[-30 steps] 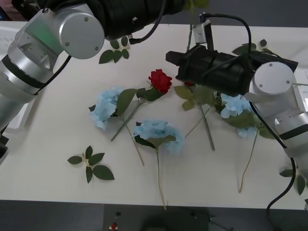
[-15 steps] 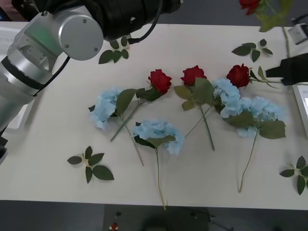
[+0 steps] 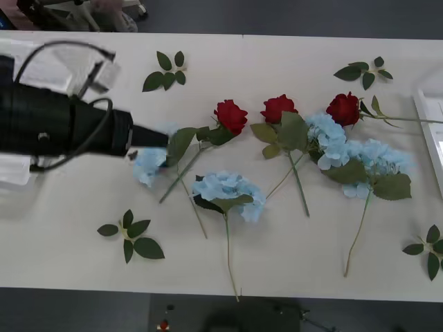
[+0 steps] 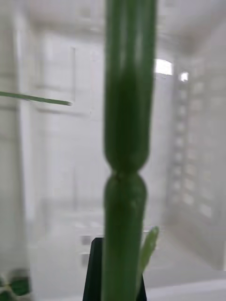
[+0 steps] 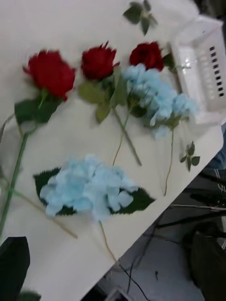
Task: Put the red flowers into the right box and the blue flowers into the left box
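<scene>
The left gripper (image 3: 163, 138), fingers open, sits over the leftmost of the blue flowers (image 3: 149, 162). The right gripper (image 4: 115, 282) pinches a green stem (image 4: 125, 141) above the right box (image 4: 188, 188). Risk: tangled leaves dragging the adjacent red flowers (image 3: 230, 115) along.

— Where do the red flowers (image 3: 230, 115) lie?
— Three deep-red roses in a row across the table's middle, flat, thin green stems trailing; the rightmost sits nearest the right box (image 3: 429, 135), a white tray whose rim shows at the table's edge.
— And the blue flowers (image 3: 229, 193)?
— Pale fluffy clusters on long stems; one toward the left, one central, two overlapping beside the roses.
</scene>
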Tool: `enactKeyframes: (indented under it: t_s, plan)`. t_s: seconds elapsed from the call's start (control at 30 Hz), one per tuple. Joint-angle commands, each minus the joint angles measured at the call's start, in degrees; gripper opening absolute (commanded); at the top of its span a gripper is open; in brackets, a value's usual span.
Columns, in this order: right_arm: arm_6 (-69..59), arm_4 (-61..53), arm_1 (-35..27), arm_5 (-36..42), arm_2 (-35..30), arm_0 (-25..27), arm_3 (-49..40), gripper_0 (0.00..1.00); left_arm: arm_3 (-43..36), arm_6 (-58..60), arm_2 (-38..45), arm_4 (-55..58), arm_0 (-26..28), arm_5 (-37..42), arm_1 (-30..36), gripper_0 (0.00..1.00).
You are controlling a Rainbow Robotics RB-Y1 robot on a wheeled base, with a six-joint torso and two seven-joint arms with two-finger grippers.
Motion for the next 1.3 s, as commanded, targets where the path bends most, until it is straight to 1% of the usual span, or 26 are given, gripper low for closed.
enactKeyframes:
  t_s: [0.03, 0.13, 0.2, 0.23, 0.33, 0.47, 0.5, 0.53, 0.6, 0.63, 0.7, 0.77, 0.8, 0.83, 0.93, 1.03, 1.17, 1.2, 1.23, 1.27, 1.3]
  plan:
    - [-1.12, 5.33, 0.09, -7.28, 4.29, -1.78, 3.27, 0.00, -4.40, 7.20, -6.03, -7.96, 6.20, 0.12, -2.73, 1.00]
    - [-1.92, 8.94, 1.50, -13.69, 7.63, -1.78, 6.61, 0.00, -4.58, 12.83, -9.28, -15.34, 7.25, 0.12, -4.66, 1.00]
    - [-4.46, 11.66, 3.08, -18.44, 9.74, -1.87, 8.72, 0.00, -4.14, 18.54, -12.80, -23.34, 5.85, 0.21, -6.60, 1.00]
    - [-6.49, 13.86, 4.04, -21.25, 10.54, -1.87, 10.30, 0.00, -2.91, 22.85, -15.78, -28.09, 3.74, 0.30, -7.92, 1.00]
    - [-8.42, 17.64, 5.80, -24.07, 10.80, -1.87, 12.06, 0.00, 0.87, 28.38, -18.16, -32.04, 0.84, 0.30, -10.38, 1.00]
    - [-10.62, 20.45, 7.30, -24.42, 10.80, -1.96, 13.03, 0.00, 10.54, 31.81, -17.45, -32.83, -3.56, 0.30, -13.89, 1.00]
    - [-10.70, 20.72, 7.47, -24.50, 10.80, -2.04, 13.03, 0.06, 13.97, 31.81, -17.81, -32.75, -5.58, 0.39, -14.77, 1.00]
    - [-10.79, 20.98, 7.56, -24.59, 10.80, -1.96, 13.03, 0.22, 17.31, 31.90, -18.16, -32.83, -7.69, 0.65, -15.83, 1.00]
    - [-10.79, 20.98, 7.56, -24.86, 10.80, -2.04, 13.03, 0.38, 21.18, 31.99, -18.25, -33.10, -9.88, 0.83, -17.06, 1.00]
    - [-10.62, 21.07, 7.56, -24.94, 10.80, -2.04, 13.03, 0.49, 24.87, 32.07, -18.16, -33.45, -11.55, 0.74, -18.02, 1.00]
    - [-10.44, 20.98, 7.56, -25.12, 10.80, -2.04, 13.03, 0.61, 27.94, 32.07, -18.07, -33.98, -13.14, 0.74, -18.37, 1.00]
    - [-10.27, 20.72, 7.56, -25.21, 10.80, -1.96, 13.03, 0.76, 32.78, 31.55, -18.77, -34.33, -16.04, 0.65, -18.46, 1.00]
    - [-10.09, 20.54, 7.56, -25.21, 10.80, -2.04, 13.03, 0.79, 33.83, 31.46, -19.21, -34.42, -16.83, 0.65, -18.64, 1.00]
    - [-9.74, 20.45, 7.56, -25.38, 10.80, -1.96, 12.68, 0.85, 36.20, 31.46, -20.62, -34.59, -18.67, 0.56, -18.73, 1.00]
    - [-6.57, 19.13, 7.56, -25.30, 11.15, -1.96, 10.13, 0.93, 41.48, 31.64, -24.57, -35.03, -23.16, 0.30, -19.08, 1.00]
    - [-0.95, 16.41, 6.86, -23.10, 11.24, -1.96, 4.77, 0.96, 47.37, 31.81, -30.64, -35.12, -27.29, -1.46, -19.78, 1.00]
    - [5.03, 15.18, 6.33, -20.37, 11.24, -1.96, -4.20, 0.97, 52.46, 31.81, -36.97, -34.77, -29.92, -6.21, -21.01, 1.00]
    - [6.87, 15.53, 6.33, -19.41, 11.33, -1.96, -7.36, 0.97, 53.69, 31.81, -38.28, -35.03, -30.10, -7.88, -21.27, 0.95]
    - [8.28, 15.88, 6.33, -19.06, 11.77, -1.96, -9.47, 0.97, 54.31, 31.81, -38.90, -35.12, -30.19, -9.02, -21.54, 0.82]
    - [10.30, 16.32, 6.33, -18.62, 12.82, -2.22, -12.64, 0.98, 54.93, 31.72, -39.08, -35.03, -30.10, -10.07, -21.63, 0.44]
    - [11.88, 17.11, 6.15, -18.00, 14.05, -2.48, -15.27, 0.97, 55.36, 31.64, -39.08, -34.94, -30.19, -10.42, -21.71, 0.04]
